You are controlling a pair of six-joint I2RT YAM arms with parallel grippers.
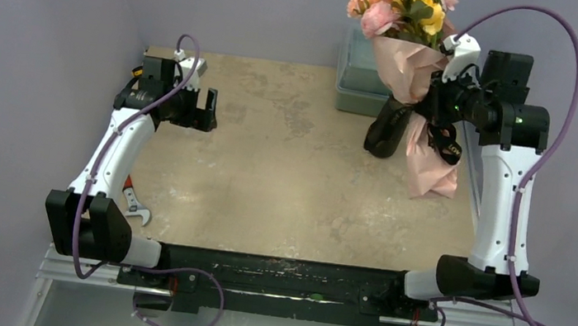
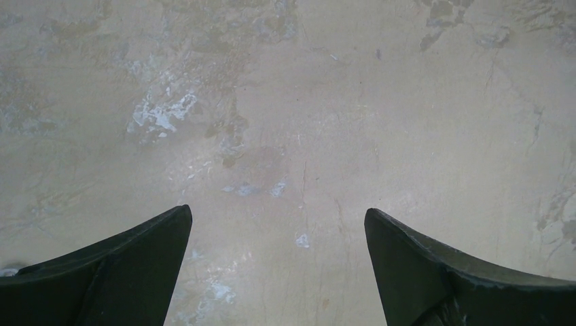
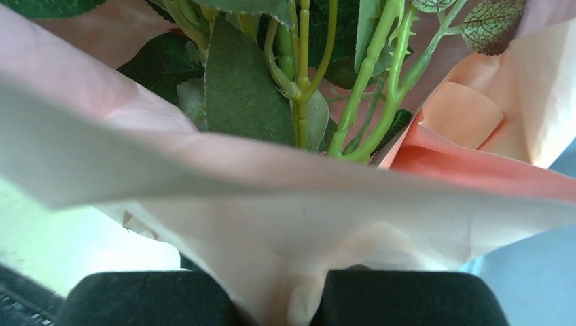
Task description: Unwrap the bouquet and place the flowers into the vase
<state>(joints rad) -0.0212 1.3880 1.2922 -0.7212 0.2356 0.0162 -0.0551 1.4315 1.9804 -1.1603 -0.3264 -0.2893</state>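
I see the mottled beige table [image 1: 284, 179] carrying 1 grey-green box [image 1: 359, 76], the vase [image 1: 387, 129] just beside it, and 1 wrench [image 1: 133, 209] far left of it.

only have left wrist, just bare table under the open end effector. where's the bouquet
observer: The bouquet is at the far right of the table, held upright by the right end effector, which is shut on it.
operator: wrapped or not
observer: Wrapped. The pink paper is on, with a black ribbon hanging at its neck.
operator: and the vase
observer: The vase sits just left of the bouquet's lower paper, in front of a grey-green box.
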